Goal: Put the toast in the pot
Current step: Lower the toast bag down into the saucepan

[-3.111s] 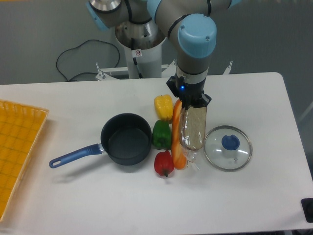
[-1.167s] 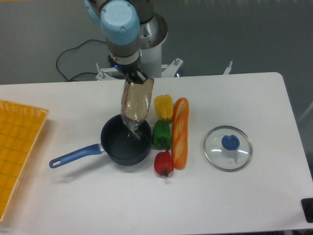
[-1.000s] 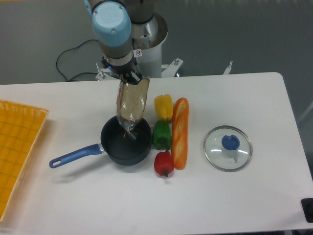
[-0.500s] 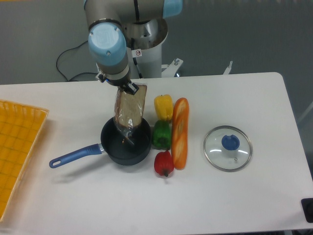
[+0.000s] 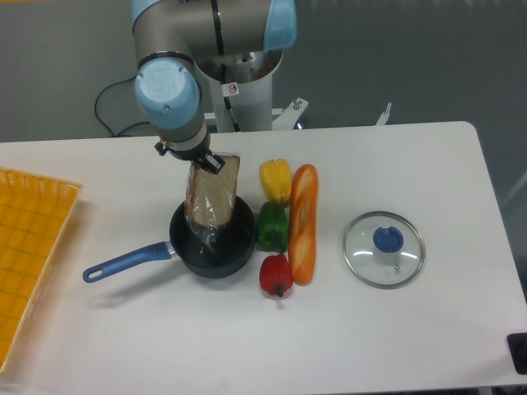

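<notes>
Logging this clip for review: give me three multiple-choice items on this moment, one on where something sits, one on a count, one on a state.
1. Where is the glass lid?
A. on the pot
B. on the table, right of the baguette
C. in the yellow tray

2. How many bell peppers are there?
A. two
B. three
C. four

3. What is the state of the bagged toast?
A. lying flat on the table
B. beside the lid
C. held by its top end, lower end in the pot

Answers: 1 B, the lid lies flat beyond the baguette. 2 B, yellow, green and red. 3 C, the gripper grips its top and its bottom sits inside the pot.
</notes>
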Available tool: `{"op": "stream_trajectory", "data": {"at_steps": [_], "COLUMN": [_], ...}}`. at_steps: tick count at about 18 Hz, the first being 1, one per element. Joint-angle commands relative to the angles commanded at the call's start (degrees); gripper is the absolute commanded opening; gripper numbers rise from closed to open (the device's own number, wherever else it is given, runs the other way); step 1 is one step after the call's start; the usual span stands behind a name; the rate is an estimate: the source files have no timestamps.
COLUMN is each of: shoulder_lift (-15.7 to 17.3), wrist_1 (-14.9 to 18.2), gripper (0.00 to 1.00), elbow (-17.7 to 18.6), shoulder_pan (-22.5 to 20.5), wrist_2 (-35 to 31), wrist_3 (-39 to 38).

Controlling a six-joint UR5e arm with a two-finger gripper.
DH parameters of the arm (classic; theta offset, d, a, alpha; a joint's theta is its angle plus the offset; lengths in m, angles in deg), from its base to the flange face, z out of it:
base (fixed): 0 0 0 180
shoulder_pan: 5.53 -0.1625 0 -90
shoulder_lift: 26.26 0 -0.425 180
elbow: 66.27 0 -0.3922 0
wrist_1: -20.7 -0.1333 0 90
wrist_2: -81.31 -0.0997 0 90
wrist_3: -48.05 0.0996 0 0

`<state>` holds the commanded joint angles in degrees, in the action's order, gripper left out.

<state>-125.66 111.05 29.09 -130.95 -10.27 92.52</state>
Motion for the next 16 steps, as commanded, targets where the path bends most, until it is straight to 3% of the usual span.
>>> {"op": "stream_trajectory", "data": {"at_steps": [8, 12, 16], "shoulder_lift": [-1.58, -2.2, -2.2], "wrist_1": [-2.02, -2.2, -2.2], "gripper": [0.21, 0.45, 0.49], "elbow": [-0.09, -0.44, -0.44], "shoulder_pan": [0.7, 0.79, 0.79], "wrist_2": [-0.09, -0.09, -0.09], "wrist_3": [-1.93, -2.11, -2.11]}}
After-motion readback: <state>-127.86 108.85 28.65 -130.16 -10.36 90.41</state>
